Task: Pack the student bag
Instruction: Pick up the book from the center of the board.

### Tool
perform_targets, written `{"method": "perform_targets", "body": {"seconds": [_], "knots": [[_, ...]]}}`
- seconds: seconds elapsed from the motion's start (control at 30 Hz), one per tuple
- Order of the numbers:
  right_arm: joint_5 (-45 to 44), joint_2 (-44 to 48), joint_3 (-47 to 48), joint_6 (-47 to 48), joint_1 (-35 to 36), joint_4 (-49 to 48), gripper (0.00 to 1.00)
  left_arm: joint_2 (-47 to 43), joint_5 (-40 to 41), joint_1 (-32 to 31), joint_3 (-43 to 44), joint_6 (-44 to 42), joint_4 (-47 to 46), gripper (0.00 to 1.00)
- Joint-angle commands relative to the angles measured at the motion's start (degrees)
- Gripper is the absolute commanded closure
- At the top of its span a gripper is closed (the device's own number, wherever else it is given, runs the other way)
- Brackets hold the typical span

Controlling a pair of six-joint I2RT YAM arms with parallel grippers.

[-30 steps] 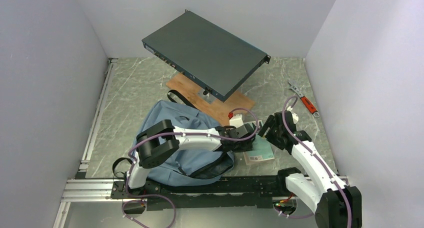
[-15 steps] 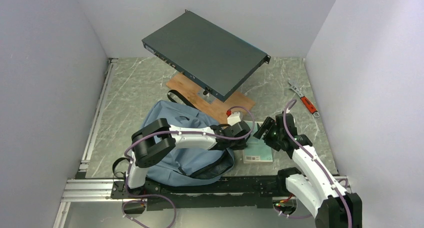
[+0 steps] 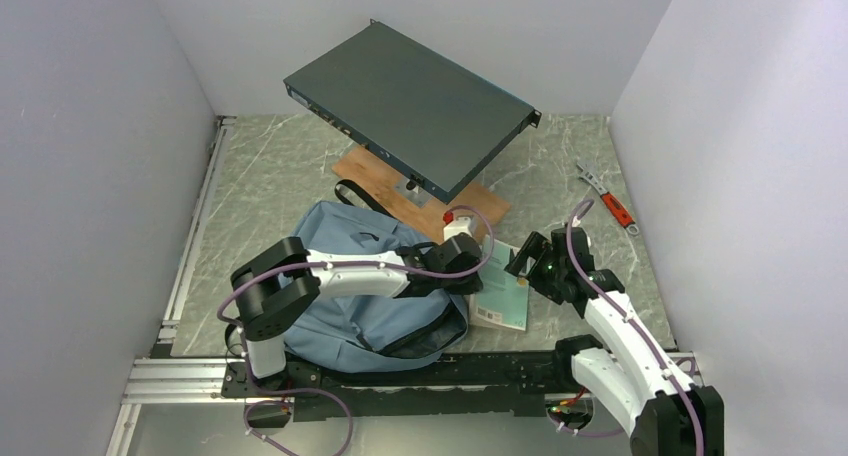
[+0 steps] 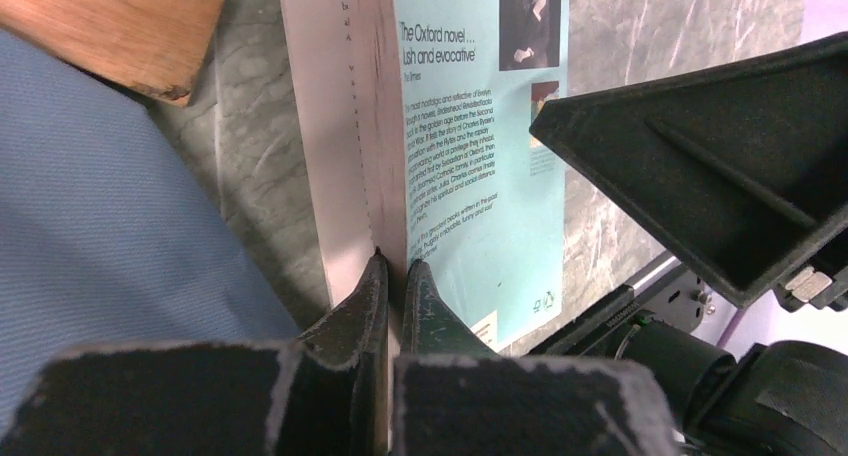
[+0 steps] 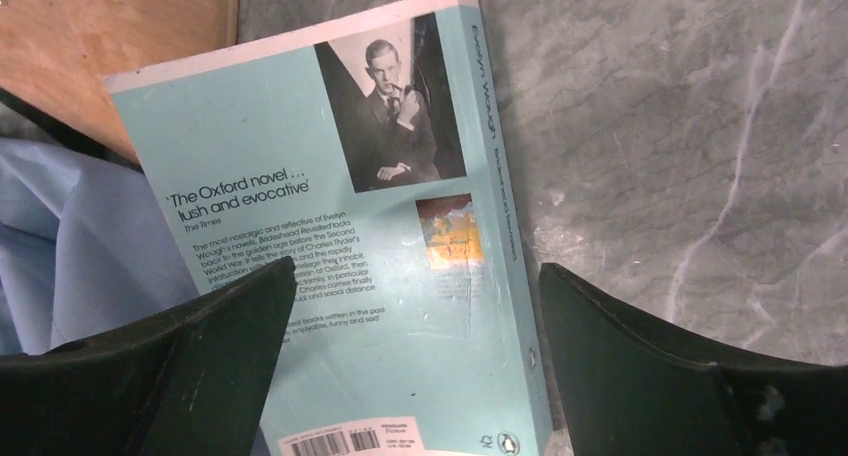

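Observation:
The student bag, soft blue-grey fabric with black straps, lies on the marble table at the near left. Just right of it is a turquoise paperback book, back cover up. My left gripper reaches across the bag. In the left wrist view it is shut on the book's pale page edge, with the bag's fabric to its left. My right gripper hangs open just over the book. In the right wrist view its jaws straddle the cover without touching it.
A dark flat metal box sits tilted on a stand over a wooden board behind the bag. A red-handled wrench lies at the far right. Grey walls enclose the table, and a metal rail runs along its left side.
The left gripper shut on the book's edge and pulled it left and back toward the bag, turning it. The right gripper opened wider.

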State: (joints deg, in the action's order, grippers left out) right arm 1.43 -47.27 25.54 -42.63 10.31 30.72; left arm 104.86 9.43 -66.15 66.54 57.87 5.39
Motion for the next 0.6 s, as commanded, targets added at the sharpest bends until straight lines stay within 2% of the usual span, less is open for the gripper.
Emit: {"method": "perform_targets", "body": {"seconds": [0.0, 0.1, 0.33, 0.57], "knots": [[2.5, 1.4, -0.8, -0.5, -0.2, -3.4, 0.02, -4.8, -5.3, 2.1, -3.4, 0.4, -6.5, 1.00], [1.9, 4.1, -2.7, -1.6, -0.4, -4.3, 0.01, -5.4, -8.4, 4.0, -6.6, 3.2, -9.5, 1.00], [8.6, 8.0, -7.2, -2.9, -1.2, -9.0, 0.01, -8.5, -14.0, 5.8, -9.2, 2.6, -13.2, 1.00], [10.4, 14.5, -11.1, -6.7, -1.4, -10.1, 0.01, -15.7, -13.5, 6.7, -9.8, 2.4, -12.6, 1.00]]}}
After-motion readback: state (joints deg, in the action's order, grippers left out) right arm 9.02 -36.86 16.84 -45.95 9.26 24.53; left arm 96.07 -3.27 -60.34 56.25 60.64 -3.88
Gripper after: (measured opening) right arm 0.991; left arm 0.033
